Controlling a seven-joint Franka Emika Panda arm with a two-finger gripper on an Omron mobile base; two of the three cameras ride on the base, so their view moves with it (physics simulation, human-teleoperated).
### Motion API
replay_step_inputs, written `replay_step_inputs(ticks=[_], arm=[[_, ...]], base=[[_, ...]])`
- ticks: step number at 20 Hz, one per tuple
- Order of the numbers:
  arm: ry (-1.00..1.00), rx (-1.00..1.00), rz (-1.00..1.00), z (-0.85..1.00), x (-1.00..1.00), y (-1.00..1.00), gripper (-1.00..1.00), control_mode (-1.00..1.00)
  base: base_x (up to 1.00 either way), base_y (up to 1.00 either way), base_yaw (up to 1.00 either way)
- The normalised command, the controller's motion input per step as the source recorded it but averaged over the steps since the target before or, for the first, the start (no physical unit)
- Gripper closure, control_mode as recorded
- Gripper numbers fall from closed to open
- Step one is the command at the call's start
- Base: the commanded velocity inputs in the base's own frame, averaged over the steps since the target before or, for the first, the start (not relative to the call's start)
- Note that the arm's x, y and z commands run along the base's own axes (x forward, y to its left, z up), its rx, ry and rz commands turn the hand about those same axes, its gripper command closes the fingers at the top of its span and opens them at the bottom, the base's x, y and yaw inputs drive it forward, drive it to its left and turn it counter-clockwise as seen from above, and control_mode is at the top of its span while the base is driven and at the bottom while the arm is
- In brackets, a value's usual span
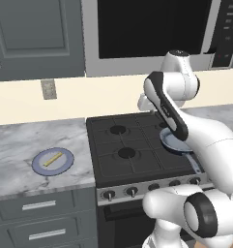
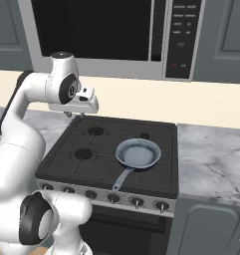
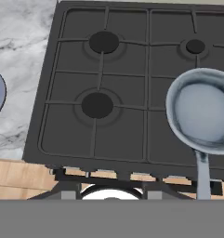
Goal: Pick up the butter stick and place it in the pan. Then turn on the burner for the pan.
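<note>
On plate (image 1: 52, 161): butter stick (image 1: 53, 159); pan (image 2: 138, 153) on stove (image 2: 91, 154), seemingly empty.

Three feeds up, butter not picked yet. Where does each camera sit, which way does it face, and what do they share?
Left base view: behind-left of the arm, facing the stove; plate with butter stick on the left counter; white arm crosses right.
Right base view: behind-right, same stove; pan clear; arm at left.
Hand view: looking down on the burners.
Shared: stove and pan.
</note>
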Motion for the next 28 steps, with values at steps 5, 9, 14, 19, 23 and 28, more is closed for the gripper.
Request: replay_step_inputs(ticks=[5, 9, 14, 19, 23, 28], arm=[[0.0, 0.0, 0.0, 0.0, 0.0, 0.0, -1.0, -1.0], [0.0, 0.0, 0.0, 0.0, 0.0, 0.0, -1.0, -1.0], [0.02, 0.0, 0.0, -0.05, 0.0, 0.06, -1.0, -1.0], [0.05, 0.0, 0.0, -0.21, 0.0, 0.25, -1.0, -1.0], [0.08, 0.0, 0.0, -0.23, 0.0, 0.35, -1.0, -1.0], [0.13, 0.0, 0.0, -0.18, 0.0, 0.41, -1.0, -1.0]], base=[[0.0, 0.0, 0.0], [0.0, 0.0, 0.0], [0.0, 0.0, 0.0], [0.0, 0.0, 0.0], [0.0, 0.0, 0.0], [0.0, 0.0, 0.0]])
